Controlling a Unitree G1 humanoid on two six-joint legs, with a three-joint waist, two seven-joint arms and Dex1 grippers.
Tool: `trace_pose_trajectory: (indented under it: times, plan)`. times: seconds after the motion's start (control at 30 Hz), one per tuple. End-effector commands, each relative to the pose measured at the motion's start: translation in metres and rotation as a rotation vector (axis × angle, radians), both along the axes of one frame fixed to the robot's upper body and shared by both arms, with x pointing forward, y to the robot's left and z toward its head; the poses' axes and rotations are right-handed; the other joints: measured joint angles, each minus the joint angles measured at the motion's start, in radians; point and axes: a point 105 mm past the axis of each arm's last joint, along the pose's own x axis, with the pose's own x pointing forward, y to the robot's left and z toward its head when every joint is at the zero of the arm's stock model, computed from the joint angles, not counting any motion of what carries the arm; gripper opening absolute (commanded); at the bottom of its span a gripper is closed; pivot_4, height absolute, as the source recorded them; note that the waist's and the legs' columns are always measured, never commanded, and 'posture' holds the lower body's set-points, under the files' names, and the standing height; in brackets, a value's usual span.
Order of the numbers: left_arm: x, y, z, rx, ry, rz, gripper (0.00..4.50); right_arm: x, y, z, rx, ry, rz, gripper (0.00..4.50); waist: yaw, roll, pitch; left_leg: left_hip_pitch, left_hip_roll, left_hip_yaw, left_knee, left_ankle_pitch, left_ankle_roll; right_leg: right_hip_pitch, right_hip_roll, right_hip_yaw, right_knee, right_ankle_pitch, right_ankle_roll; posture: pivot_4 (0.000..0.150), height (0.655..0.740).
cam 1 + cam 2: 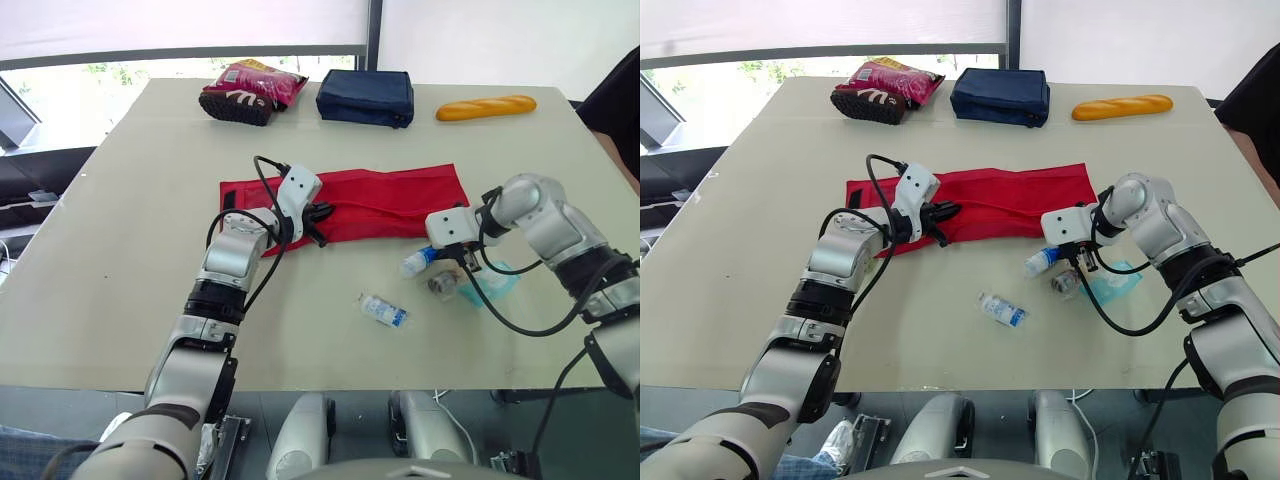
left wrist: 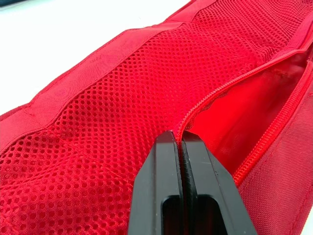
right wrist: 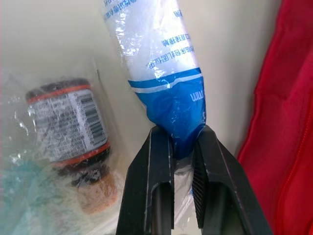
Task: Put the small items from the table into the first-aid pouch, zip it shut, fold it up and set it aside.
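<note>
The red first-aid pouch (image 1: 400, 200) lies flat mid-table, its zipper (image 2: 230, 83) partly open along the mesh side. My left gripper (image 1: 322, 215) rests on the pouch's left part. Its fingers (image 2: 161, 166) are pressed together on the mesh-side edge of the zipper's open slit. My right gripper (image 1: 445, 256) is just off the pouch's front right corner, shut on the blue end of a white-and-blue wrapped roll (image 3: 161, 58) that lies on the table. Next to it sit a small brown bottle in a clear bag (image 3: 73, 127) and a teal packet (image 1: 497, 280). Another small wrapped packet (image 1: 383, 310) lies nearer the front.
At the table's far side are a red snack bag (image 1: 250, 90), a navy pouch (image 1: 366, 97) and a bread loaf (image 1: 486, 107). A person's dark sleeve (image 1: 620, 100) shows at the right edge. Open tabletop lies to the left and front of the red pouch.
</note>
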Motion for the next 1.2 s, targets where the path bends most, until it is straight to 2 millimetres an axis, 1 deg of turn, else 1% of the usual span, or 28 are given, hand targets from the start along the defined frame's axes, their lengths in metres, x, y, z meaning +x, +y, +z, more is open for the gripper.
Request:
trace_pose_trajectory:
  times: [0.03,0.13,0.2,0.27,0.33,0.43,0.5,0.6,0.67,0.73,0.8,0.87,1.0,1.2]
  plan:
    - [-0.003,-0.012,0.020,-0.059,-0.047,-0.037,0.00,-0.008,0.002,0.023,0.151,0.021,-0.093,0.03,0.001,0.000,0.000,0.000,0.000,0.000,0.000,0.000,0.000,0.000,0.000,0.000,0.000,0.000,0.000,0.150,0.7105]
    - [-0.004,-0.017,0.020,-0.091,-0.030,-0.047,0.00,-0.015,0.003,0.030,0.221,0.039,-0.173,0.03,0.001,0.000,0.000,0.000,0.000,-0.001,0.000,0.000,0.000,0.000,0.000,0.000,0.000,0.000,0.000,0.150,0.7105]
    - [-0.006,-0.022,0.021,-0.115,-0.018,-0.060,0.00,-0.015,0.004,0.035,0.257,0.006,-0.228,0.03,0.001,0.000,0.000,0.000,0.000,-0.002,0.000,0.000,0.000,0.000,0.000,0.000,0.000,0.000,0.000,0.150,0.7105]
    - [-0.008,-0.028,0.022,-0.147,-0.002,-0.074,0.00,-0.009,0.007,0.043,0.302,-0.087,-0.262,0.03,0.001,0.000,0.000,0.000,0.000,-0.002,0.000,0.000,0.000,0.000,0.000,0.000,0.000,0.000,0.000,0.150,0.7105]
    - [-0.011,-0.035,0.023,-0.165,0.008,-0.092,0.00,-0.001,0.009,0.050,0.338,-0.187,-0.333,0.03,0.000,0.000,0.000,0.000,0.000,-0.002,0.000,0.000,0.000,0.000,0.000,0.000,0.000,0.000,0.000,0.150,0.7105]
    - [-0.013,-0.042,0.025,-0.176,0.014,-0.113,0.00,0.005,0.012,0.056,0.394,-0.292,-0.410,0.03,-0.001,0.000,0.000,0.000,0.000,-0.001,0.000,0.000,-0.001,0.000,0.000,0.000,0.001,0.000,0.000,0.150,0.7105]
    - [-0.013,-0.044,0.025,-0.175,0.017,-0.116,0.00,0.006,0.013,0.050,0.392,-0.326,-0.477,0.03,-0.001,0.000,0.000,0.000,0.000,-0.001,0.000,0.000,-0.001,0.000,0.000,0.000,0.001,0.000,0.000,0.150,0.7105]
    - [-0.014,-0.046,0.024,-0.171,0.024,-0.127,0.00,-0.002,0.018,0.040,0.426,-0.297,-0.538,0.03,0.000,0.000,0.000,0.000,0.000,-0.001,0.000,0.000,-0.001,0.000,0.000,0.000,0.001,0.000,0.000,0.150,0.7105]
    - [-0.014,-0.047,0.023,-0.169,0.030,-0.140,0.00,-0.001,0.012,0.033,0.314,-0.364,-0.589,0.03,0.000,0.000,0.000,0.000,0.000,-0.001,0.000,0.000,-0.001,0.000,0.000,0.000,0.001,0.000,0.000,0.150,0.7105]
    - [-0.015,-0.048,0.023,-0.170,0.033,-0.146,0.00,-0.001,0.010,0.033,0.263,-0.418,-0.610,0.03,-0.001,0.000,0.000,0.000,-0.001,-0.001,0.000,0.000,-0.001,0.000,0.000,0.001,0.000,0.000,0.000,0.150,0.7105]
    - [-0.015,-0.049,0.023,-0.173,0.037,-0.151,0.00,-0.001,0.019,0.036,0.288,-0.426,-0.627,0.03,-0.001,0.000,0.000,0.000,-0.001,0.000,0.000,0.000,-0.001,0.000,0.000,0.001,0.001,0.000,0.000,0.150,0.7105]
    - [-0.017,-0.052,0.022,-0.172,0.039,-0.167,0.00,-0.002,0.030,0.034,0.309,-0.412,-0.670,0.03,-0.005,0.000,0.000,0.000,-0.001,0.000,0.000,0.000,-0.001,0.000,0.000,0.001,0.001,0.000,0.000,0.150,0.7105]
    - [-0.019,-0.056,0.022,-0.175,0.039,-0.177,0.00,-0.006,0.039,0.022,0.270,-0.419,-0.684,0.03,-0.003,0.001,0.000,0.000,0.000,0.000,0.000,0.001,-0.001,-0.001,0.002,0.000,0.001,0.000,0.000,0.150,0.7105]
    - [-0.024,-0.063,0.020,-0.178,0.044,-0.207,0.00,0.000,0.054,0.017,0.197,-0.497,-0.684,0.03,-0.002,0.001,0.000,0.000,-0.001,-0.001,0.000,0.001,-0.001,0.000,0.000,0.000,0.001,0.000,0.000,0.150,0.7105]
